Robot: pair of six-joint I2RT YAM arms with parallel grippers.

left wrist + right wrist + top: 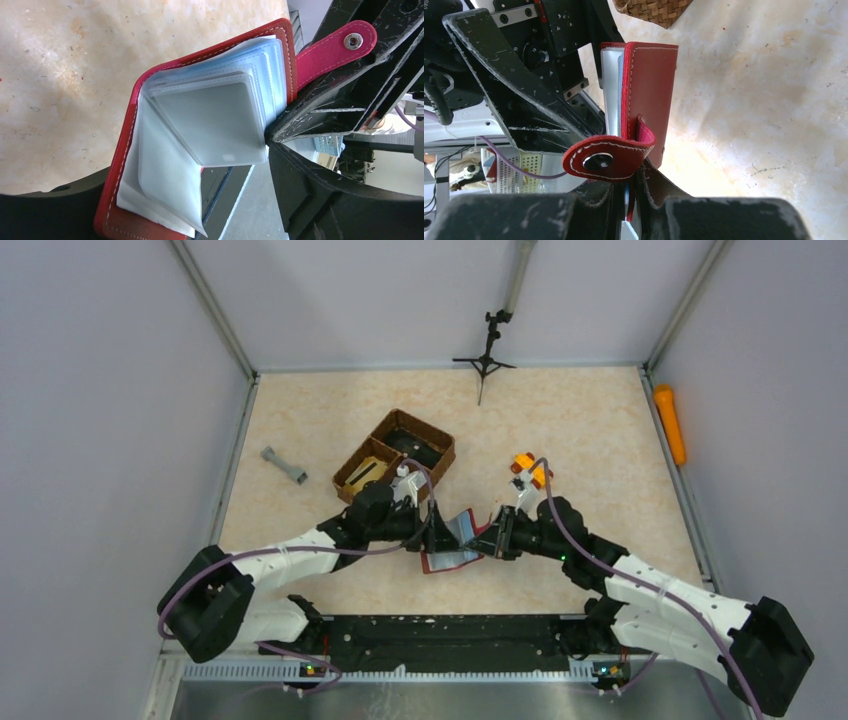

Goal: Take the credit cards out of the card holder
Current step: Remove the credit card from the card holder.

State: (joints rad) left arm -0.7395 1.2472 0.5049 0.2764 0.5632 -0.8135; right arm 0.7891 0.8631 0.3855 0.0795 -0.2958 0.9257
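- My right claw (631,200) pinches the open card holder (452,545) by its tab edge, above the tabletop (600,440), near centre.
- My left claw (432,530) stands spread; I'd nip 1 credit card (215,120), not its sleeve.

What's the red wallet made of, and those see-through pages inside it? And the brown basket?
The card holder looks like leather or faux leather: matte red, white stitching along its edges. Its sleeves seem thin clear plastic, glossy and slightly bluish. The basket looks like woven brown fibre, perhaps rattan.
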